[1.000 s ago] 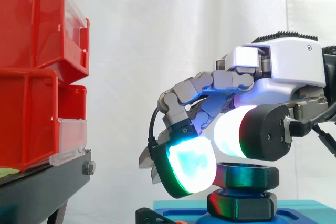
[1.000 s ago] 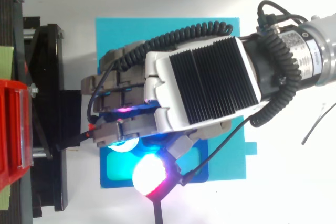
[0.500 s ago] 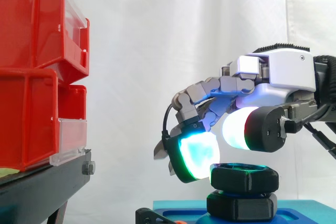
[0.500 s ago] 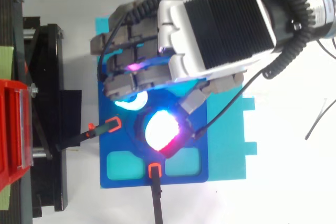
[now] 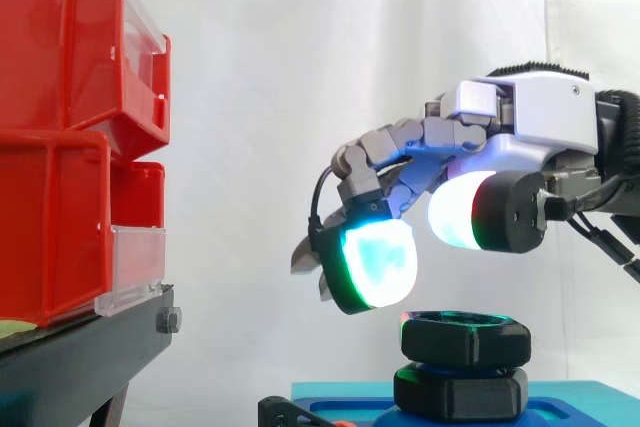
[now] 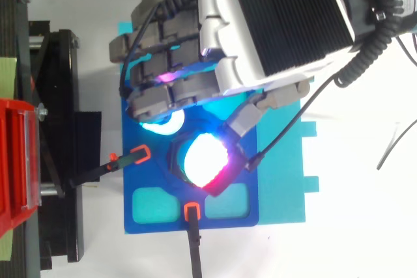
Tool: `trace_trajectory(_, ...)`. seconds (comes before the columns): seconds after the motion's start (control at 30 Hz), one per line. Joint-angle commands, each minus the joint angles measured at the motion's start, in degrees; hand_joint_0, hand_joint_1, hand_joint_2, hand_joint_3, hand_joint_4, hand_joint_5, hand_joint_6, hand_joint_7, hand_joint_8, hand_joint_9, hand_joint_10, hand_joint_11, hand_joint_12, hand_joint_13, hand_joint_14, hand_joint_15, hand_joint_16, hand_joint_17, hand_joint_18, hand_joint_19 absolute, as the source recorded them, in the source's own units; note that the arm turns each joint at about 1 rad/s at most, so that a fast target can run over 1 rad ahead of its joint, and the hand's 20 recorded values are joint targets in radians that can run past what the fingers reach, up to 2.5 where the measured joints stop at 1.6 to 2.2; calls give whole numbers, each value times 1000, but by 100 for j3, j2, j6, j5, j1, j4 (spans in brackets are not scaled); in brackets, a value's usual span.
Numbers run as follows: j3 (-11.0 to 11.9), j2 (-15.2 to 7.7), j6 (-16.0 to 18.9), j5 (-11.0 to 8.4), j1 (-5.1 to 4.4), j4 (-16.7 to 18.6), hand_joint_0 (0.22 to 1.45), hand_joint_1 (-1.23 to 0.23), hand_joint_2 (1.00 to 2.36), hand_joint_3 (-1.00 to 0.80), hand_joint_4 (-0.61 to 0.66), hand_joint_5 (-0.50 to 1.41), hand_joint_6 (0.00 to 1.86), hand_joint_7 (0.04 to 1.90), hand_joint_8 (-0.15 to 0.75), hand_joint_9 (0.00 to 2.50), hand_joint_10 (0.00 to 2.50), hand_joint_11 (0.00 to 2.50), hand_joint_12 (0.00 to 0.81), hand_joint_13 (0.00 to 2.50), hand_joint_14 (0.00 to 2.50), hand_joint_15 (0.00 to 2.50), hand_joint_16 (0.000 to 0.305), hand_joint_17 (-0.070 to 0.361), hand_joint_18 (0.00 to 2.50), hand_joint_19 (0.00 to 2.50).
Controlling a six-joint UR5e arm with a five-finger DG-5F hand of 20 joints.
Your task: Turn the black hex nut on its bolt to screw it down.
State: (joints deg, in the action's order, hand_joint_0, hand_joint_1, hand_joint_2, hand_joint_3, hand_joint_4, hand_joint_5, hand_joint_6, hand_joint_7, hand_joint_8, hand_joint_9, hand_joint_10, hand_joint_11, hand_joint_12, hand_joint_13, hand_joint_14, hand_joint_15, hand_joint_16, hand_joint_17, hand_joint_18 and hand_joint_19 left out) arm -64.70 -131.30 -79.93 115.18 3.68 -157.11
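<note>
Fingers (image 5: 372, 265) were curled, grasping nothing, their glowing pads just clear above the black hex nut (image 5: 466, 338), judged placed to descend for a grip. The hand (image 5: 530, 122) hung level over it. The matte, six-sided nut sat above a like black hexagonal base (image 5: 460, 393), seated in a smooth blue fixture plate (image 6: 153, 216), presumably to resist rotation.
</note>
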Motion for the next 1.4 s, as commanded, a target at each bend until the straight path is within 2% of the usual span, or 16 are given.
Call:
trace_trajectory(0.0, 27, -1, -14, -136, -122, 31, 537, -325, 1000, -500, 107, 10, 506, 1331, 287, 886, 10, 233, 330, 651, 8, 181, 46, 103, 522, 576)
trace_trajectory(0.03, 27, -1, -5, -268, -219, 93, 536, -324, 1000, -500, 103, 9, 506, 1303, 287, 884, 9, 232, 331, 651, 8, 181, 46, 103, 531, 584)
trace_trajectory(0.1, 27, -1, 3, -303, -236, 119, 536, -324, 1000, -500, 123, -1, 506, 1246, 291, 885, 11, 238, 331, 651, 8, 181, 46, 103, 525, 568)
trace_trajectory(0.27, 27, -10, -14, -549, -482, 190, 536, -323, 1000, -500, 198, -25, 505, 1098, 286, 879, 8, 223, 331, 652, 7, 180, 46, 104, 527, 574)
trace_trajectory(0.47, 1, -28, -14, -760, -614, 163, 536, -321, 1000, -500, 211, -35, 505, 995, 277, 876, 8, 201, 332, 651, 8, 182, 46, 104, 521, 576)
trace_trajectory(0.6, -175, -28, -14, -795, -667, 190, 536, -319, 1000, -500, 211, -36, 505, 983, 276, 874, 7, 195, 330, 650, 9, 175, 46, 103, 523, 582)
trace_trajectory(0.7, -236, -28, -14, -831, -676, 225, 537, -319, 1000, -500, 189, -31, 505, 995, 269, 871, 7, 185, 329, 647, 7, 172, 46, 103, 516, 574)
trace_trajectory(0.9, -254, -28, -14, -813, -684, 190, 538, -318, 1000, -500, 24, 16, 507, 1277, 275, 884, 8, 218, 325, 647, 7, 174, 45, 102, 519, 575)
trace_trajectory(1.07, -245, -19, -14, -795, -649, 163, 538, -319, 1000, -500, 15, 27, 507, 1381, 281, 912, 9, 224, 326, 647, 8, 181, 45, 102, 522, 569)
trace_trajectory(1.37, -228, -28, -14, -725, -614, 163, 538, -322, 1000, -500, 41, 32, 505, 1446, 280, 939, 8, 231, 325, 653, 7, 176, 45, 102, 526, 585)
